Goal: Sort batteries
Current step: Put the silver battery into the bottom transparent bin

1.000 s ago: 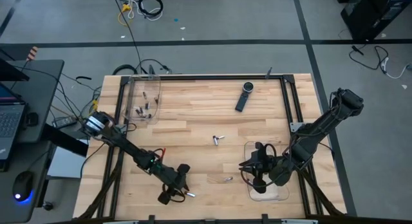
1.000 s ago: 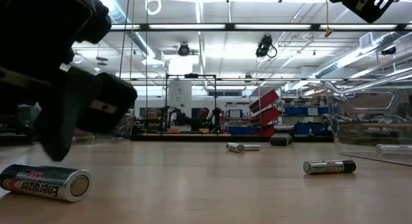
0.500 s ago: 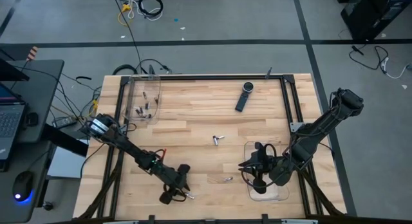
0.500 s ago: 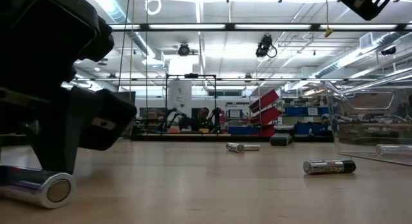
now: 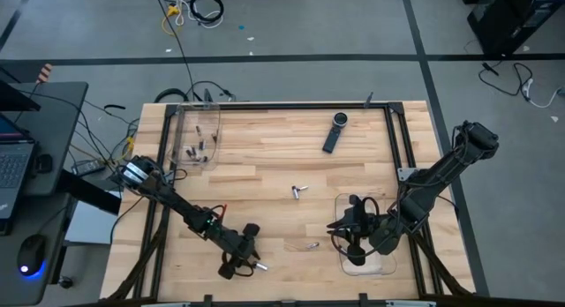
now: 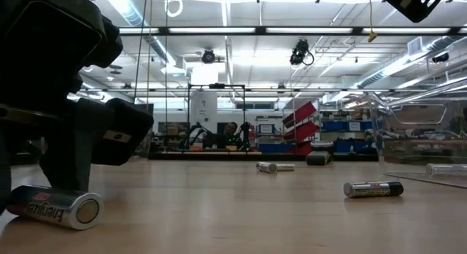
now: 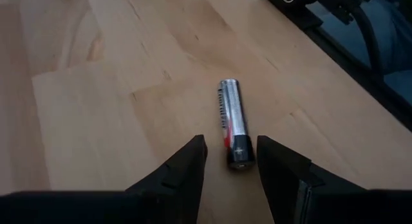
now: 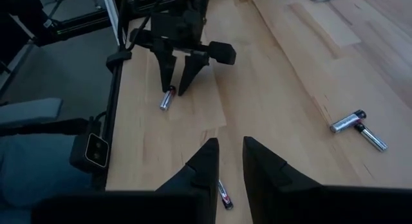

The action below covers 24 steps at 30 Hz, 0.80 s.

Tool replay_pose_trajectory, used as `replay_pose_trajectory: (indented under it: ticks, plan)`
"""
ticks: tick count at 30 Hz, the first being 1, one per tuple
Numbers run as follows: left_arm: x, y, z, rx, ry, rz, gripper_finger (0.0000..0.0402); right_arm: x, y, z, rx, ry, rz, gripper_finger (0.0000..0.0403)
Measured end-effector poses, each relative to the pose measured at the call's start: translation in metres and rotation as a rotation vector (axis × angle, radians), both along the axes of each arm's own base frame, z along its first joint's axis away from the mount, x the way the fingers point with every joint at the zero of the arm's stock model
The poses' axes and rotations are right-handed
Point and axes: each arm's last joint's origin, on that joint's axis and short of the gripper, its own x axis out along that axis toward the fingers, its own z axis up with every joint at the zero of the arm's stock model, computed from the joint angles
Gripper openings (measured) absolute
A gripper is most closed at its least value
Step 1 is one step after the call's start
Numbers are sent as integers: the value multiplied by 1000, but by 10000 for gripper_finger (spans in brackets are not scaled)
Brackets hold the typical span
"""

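Note:
My left gripper [image 7: 230, 153] is open and low over the table near its near edge. Its fingers stand on either side of one end of a silvery battery [image 7: 232, 124] that lies flat on the wood. The same battery [image 6: 57, 206] and gripper [image 5: 238, 258] show in the low and high views. My right gripper [image 8: 228, 153] is open and hovers over the clear tray [image 5: 366, 254] at the right. Loose batteries lie at mid-table [image 5: 300, 190] and near the tray [image 5: 309, 246]. Several more sit in the far-left clear tray [image 5: 196, 135]. My left gripper comes slanting down over the battery's near end [image 7: 238, 161], with its fingers lying along the battery. I cannot tell whether either finger [image 7: 273, 159] touches it. The battery lies flat on the table.
A long black remote-like device [image 5: 334, 132] lies toward the far edge. A black frame rail [image 5: 393, 139] runs along the table's right side. In the low view one battery [image 6: 373, 188] lies before the right tray [image 6: 423, 144], which holds another [image 6: 445, 168].
My left gripper has come down toward the table around the battery's end. The battery has rolled about its axis and shifted a little along the table, and it lies near where it was.

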Motion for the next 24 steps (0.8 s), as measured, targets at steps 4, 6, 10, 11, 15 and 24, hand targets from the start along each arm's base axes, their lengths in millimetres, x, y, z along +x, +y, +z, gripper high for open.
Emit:
replay_pose_trajectory:
  ticks: [4,6,10,11,15,24]
  plan:
    - [0,1,0,25,-11,7,144,0,0,0,0,0,0,57]
    - [0,1,0,32,-13,16,144,0,0,0,0,0,0,57]
    - [0,2,-1,49,-14,34,144,0,0,0,-2,-1,2,57]
    - [0,2,-1,56,-17,40,144,0,0,0,-2,-1,2,57]
    - [2,2,-6,56,-33,51,133,0,0,0,-2,-1,2,57]
    - [4,2,-11,43,-41,49,80,0,0,0,-1,-2,2,57]
